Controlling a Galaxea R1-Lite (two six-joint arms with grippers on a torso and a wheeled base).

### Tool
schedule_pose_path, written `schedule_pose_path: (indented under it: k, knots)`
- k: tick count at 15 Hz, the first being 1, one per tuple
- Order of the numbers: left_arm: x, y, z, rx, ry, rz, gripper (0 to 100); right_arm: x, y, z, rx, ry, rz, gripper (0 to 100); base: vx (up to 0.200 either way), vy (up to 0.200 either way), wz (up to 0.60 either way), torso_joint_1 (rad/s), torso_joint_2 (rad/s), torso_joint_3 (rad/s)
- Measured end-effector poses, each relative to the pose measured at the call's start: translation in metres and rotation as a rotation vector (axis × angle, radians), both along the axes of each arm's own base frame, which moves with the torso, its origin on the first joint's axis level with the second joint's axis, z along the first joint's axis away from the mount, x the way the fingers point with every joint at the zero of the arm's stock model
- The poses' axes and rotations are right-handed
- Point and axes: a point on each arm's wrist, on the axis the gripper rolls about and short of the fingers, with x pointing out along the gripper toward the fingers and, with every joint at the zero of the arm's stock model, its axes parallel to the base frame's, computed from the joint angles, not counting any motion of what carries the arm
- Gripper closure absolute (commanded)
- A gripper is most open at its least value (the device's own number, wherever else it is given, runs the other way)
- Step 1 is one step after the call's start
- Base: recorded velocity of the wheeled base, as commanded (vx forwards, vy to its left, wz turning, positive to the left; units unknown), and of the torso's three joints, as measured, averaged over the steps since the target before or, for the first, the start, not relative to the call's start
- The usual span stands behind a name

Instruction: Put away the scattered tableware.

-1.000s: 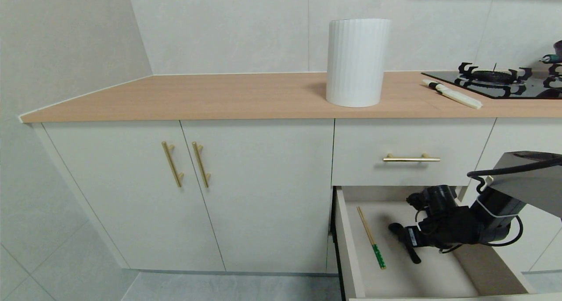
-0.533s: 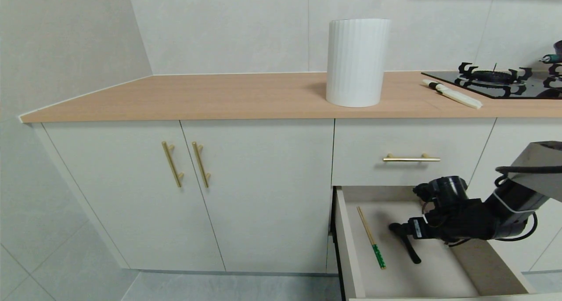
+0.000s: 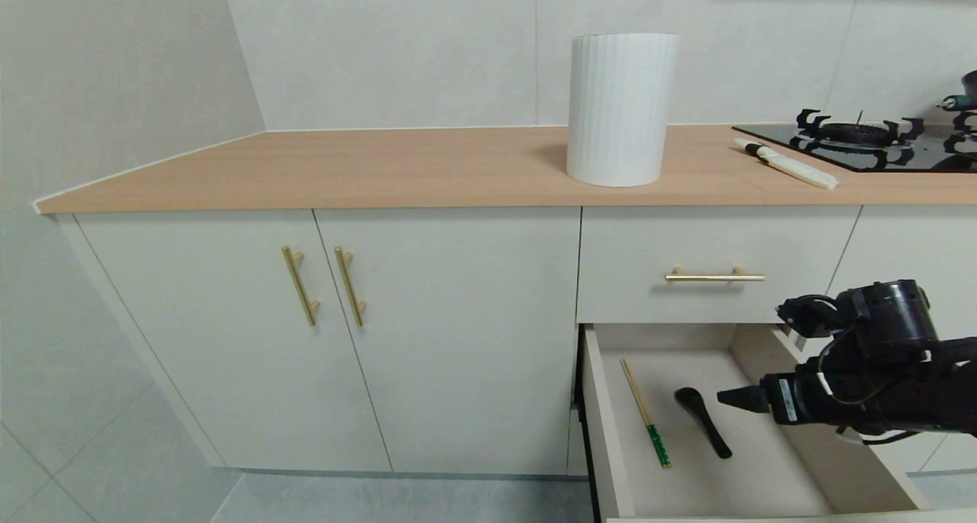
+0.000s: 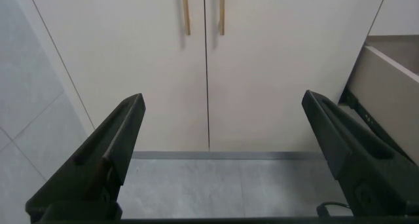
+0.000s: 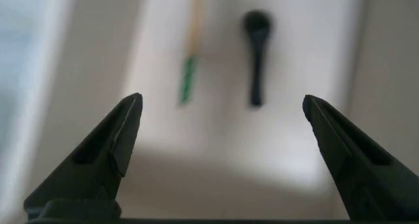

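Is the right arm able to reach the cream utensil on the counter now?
Probably yes. The right gripper is open and empty above the drawer, and the cream utensil lies uncovered near the edge of the counter, beside the stove.

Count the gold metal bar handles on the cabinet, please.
3. Left door handle and right door handle, both upright; closed drawer handle, level. The open drawer may hide another.

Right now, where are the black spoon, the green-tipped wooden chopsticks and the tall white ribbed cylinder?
black spoon [image 3: 708, 430], head view, mid-handle.
green-tipped wooden chopsticks [image 3: 637, 397], head view, wooden shaft.
tall white ribbed cylinder [image 3: 620, 111], head view, front wall.
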Motion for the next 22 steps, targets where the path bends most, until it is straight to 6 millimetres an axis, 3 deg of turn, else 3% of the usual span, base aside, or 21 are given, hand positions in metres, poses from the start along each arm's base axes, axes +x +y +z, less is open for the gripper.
schedule_pose_path:
  k: [6,11,15,22]
  knots:
    - [0.000,0.000,0.000,0.000,0.000,0.000,0,-0.059,0.008,0.022,-0.071,0.098,0.286,0,-0.200,0.000,0.00,0.001,0.00,0.002]
    - [0.000,0.000,0.000,0.001,0.000,0.000,0,-0.076,0.019,0.022,-0.096,0.157,0.391,0,-0.080,0.000,0.00,-0.002,0.00,0.001]
    - [0.000,0.000,0.000,0.001,0.000,0.000,0,-0.061,0.026,0.004,-0.175,0.253,0.344,0,0.000,0.000,0.00,0.000,0.00,0.000]
    - [0.000,0.000,0.000,0.000,0.000,0.000,0,-0.012,0.039,-0.010,-0.175,0.441,-0.005,0,0.000,0.000,0.00,0.000,0.00,0.000]
